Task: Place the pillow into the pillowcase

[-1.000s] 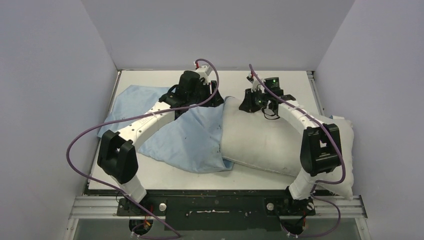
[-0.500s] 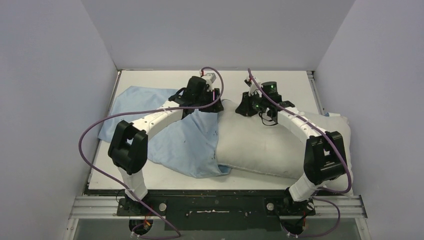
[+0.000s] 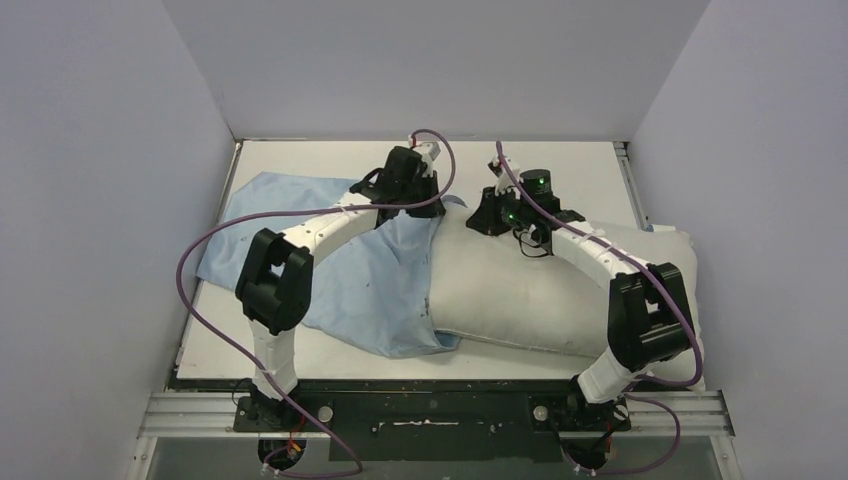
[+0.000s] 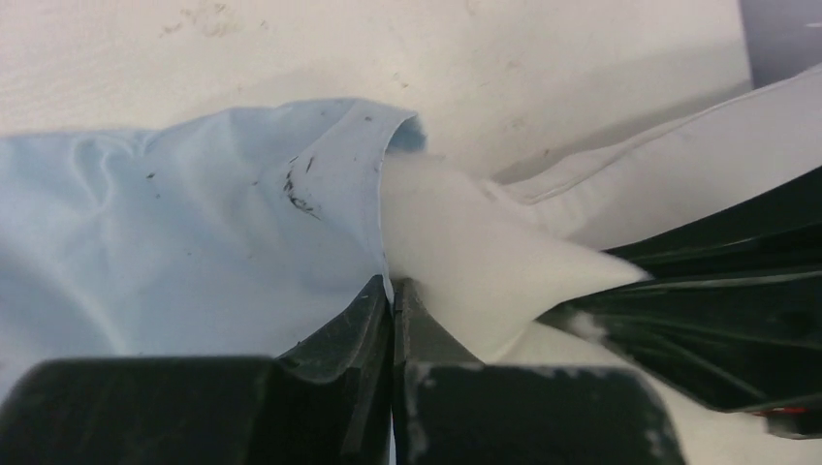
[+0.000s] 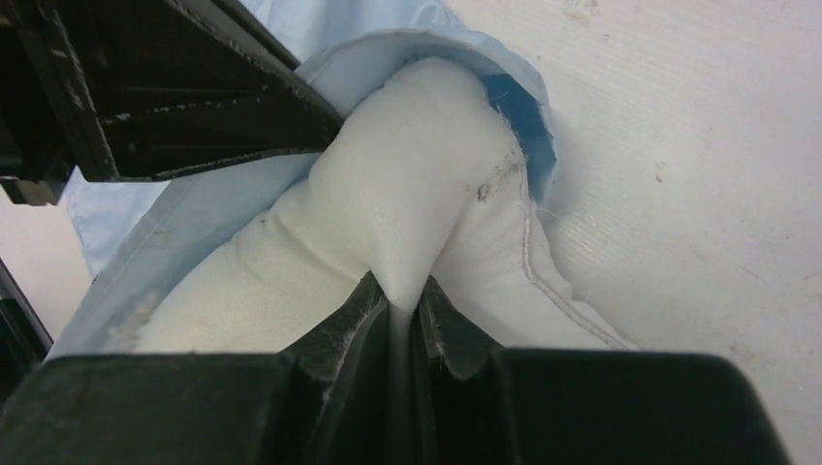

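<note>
Quick update: compared with a second ago, the pillow [image 3: 540,285] has been nudged toward 9 o'clock. Its 3 o'clock end, which was drooping past the 3 o'clock edge of the desk [image 3: 560,165], still hangs there. The pillowcase [image 3: 350,270] is spread over the 9 o'clock half of the desk, and its open hem has been carried a bit further over the pillow's far corner, up near 12 o'clock. So a little more of the pillow looks swallowed, but only that one end is covered. Most of it is still left outside toward 3 o'clock, so plenty of stuffing is judged to remain.

The left tool [image 4: 391,291] is pinched tight, with no gap seen, right on the blue hem where it meets the white corner, so the hem is taken to be what's gripped. The right tool [image 5: 397,300] is clamped narrow on a fold of white pillow fabric, with the blue hem wrapped around the corner just beyond it. The two tools are parked just beside each other.
</note>
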Available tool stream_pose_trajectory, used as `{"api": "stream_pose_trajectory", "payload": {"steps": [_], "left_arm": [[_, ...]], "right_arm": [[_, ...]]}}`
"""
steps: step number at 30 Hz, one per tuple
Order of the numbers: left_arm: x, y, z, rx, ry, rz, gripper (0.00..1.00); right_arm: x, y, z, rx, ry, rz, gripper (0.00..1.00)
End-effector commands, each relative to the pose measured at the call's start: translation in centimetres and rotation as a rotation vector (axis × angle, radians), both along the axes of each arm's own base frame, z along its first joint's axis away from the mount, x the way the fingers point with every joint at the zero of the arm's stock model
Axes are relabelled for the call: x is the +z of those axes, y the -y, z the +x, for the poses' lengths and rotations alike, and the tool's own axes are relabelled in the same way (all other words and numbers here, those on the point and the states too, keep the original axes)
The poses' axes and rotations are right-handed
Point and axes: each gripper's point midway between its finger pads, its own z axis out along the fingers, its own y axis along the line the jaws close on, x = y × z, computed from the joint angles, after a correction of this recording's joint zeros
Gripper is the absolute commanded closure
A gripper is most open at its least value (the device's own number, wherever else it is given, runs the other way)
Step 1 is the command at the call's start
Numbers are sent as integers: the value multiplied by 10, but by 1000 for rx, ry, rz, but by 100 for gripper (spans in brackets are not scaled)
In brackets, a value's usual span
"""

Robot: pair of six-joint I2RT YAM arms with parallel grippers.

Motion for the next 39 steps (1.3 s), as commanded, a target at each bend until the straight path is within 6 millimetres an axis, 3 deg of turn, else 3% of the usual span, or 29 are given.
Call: {"api": "stream_pose_trajectory", "payload": {"steps": [1, 6, 14, 17, 21, 24, 29, 34, 39], "left_arm": [[116, 32, 6, -44, 188, -236, 100], [170, 60, -13, -102, 246, -357, 100], [194, 79, -39, -145, 235, -453, 100], [189, 80, -40, -134, 224, -449, 100], [166, 78, -38, -119, 188, -404, 100], [159, 74, -39, -123, 180, -372, 96], [155, 48, -38, -89, 202, -257, 75], [149, 5, -44, -39, 204, -170, 65], [129, -34, -66, -1, 190, -75, 61]], "right_arm": [[14, -23, -13, 28, 15, 90, 100], [25, -32, -5, -21, 36, 167, 100], [41, -15, 24, -279, 98, 316, 100], [46, -2, 37, -406, 125, 380, 100], [51, 16, 51, -546, 165, 411, 100], [52, 20, 56, -568, 179, 401, 99], [48, 23, 44, -509, 173, 277, 72], [49, 29, 17, -420, 165, 149, 49], [53, 35, -12, -330, 150, 46, 41]]}}
